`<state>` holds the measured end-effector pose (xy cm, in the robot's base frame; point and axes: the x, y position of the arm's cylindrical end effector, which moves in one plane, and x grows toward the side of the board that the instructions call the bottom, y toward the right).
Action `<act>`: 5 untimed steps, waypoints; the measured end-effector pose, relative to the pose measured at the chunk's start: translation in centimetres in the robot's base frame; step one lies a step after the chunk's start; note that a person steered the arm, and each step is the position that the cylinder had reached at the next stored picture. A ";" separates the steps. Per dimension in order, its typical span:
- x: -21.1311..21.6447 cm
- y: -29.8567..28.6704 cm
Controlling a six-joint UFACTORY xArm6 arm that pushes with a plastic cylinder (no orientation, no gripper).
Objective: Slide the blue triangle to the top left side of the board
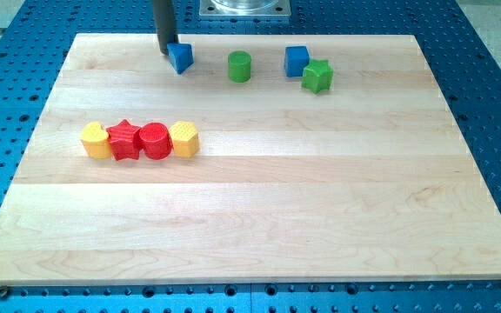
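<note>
The blue triangle (181, 56) lies near the view's top edge of the wooden board (250, 226), left of centre. My tip (166, 49) is at the lower end of the dark rod, right against the triangle's left side. They look to be touching.
A green cylinder (240, 66), a blue cube (297, 60) and a green star (317, 76) lie to the right of the triangle along the top. A row of a yellow heart (96, 141), red star (125, 140), red cylinder (154, 140) and yellow hexagon (184, 139) sits at the left middle.
</note>
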<state>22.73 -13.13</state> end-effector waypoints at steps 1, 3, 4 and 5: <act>0.0 5.7; 0.5 8.0; 2.6 3.3; 2.6 0.3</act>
<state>25.29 -12.84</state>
